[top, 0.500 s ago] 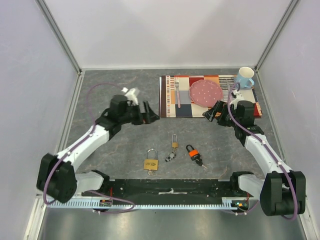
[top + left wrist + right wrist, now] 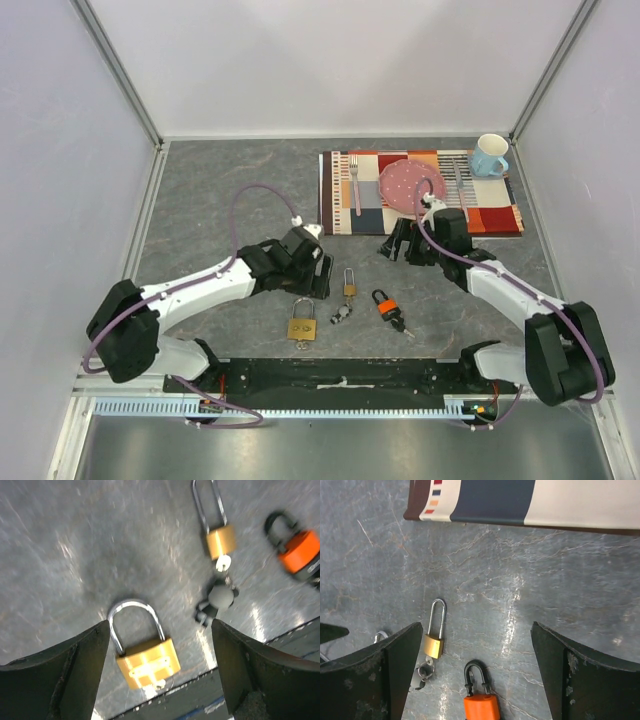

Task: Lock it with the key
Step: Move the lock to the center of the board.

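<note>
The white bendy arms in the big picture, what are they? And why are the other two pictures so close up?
They are two robot arms bolted to a table. The big picture looks down from above. The other two come from a small camera on each wrist; the dark shapes at their edges are the claw's own fingers. On the table lie a big brass padlock, a slim brass padlock with keys at its base, and an orange padlock. Farther back, a placemat holds a plate and fork. The left claw and the right claw are both open. Nothing is held.
</note>
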Robot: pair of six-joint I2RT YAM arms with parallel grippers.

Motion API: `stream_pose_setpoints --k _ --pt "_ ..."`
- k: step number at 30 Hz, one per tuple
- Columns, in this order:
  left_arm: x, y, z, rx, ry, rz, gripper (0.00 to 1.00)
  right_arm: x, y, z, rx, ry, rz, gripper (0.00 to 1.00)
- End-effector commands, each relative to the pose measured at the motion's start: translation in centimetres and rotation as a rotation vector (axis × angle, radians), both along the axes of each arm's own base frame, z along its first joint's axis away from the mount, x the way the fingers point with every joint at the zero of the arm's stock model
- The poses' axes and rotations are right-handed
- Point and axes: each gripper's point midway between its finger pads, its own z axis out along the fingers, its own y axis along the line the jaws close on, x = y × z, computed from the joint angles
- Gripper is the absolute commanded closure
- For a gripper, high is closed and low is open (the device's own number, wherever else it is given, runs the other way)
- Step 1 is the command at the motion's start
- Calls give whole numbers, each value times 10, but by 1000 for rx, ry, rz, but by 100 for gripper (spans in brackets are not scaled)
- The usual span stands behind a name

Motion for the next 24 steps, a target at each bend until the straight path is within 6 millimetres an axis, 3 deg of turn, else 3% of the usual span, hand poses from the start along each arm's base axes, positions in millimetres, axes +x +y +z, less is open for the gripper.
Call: stream_pose_setpoints --k 1,6,10,24 --pt "-43 26 -27 167 95 53 11 6 17 -10 -1 -13 7 2" --pt "-79 40 -44 229 202 125 13 3 36 -22 0 16 49 2" --pt "-91 43 -50 249 204 161 12 2 45 -30 -2 30 71 2" --pt "-91 33 -86 282 236 158 11 -2 47 -33 -24 32 97 2"
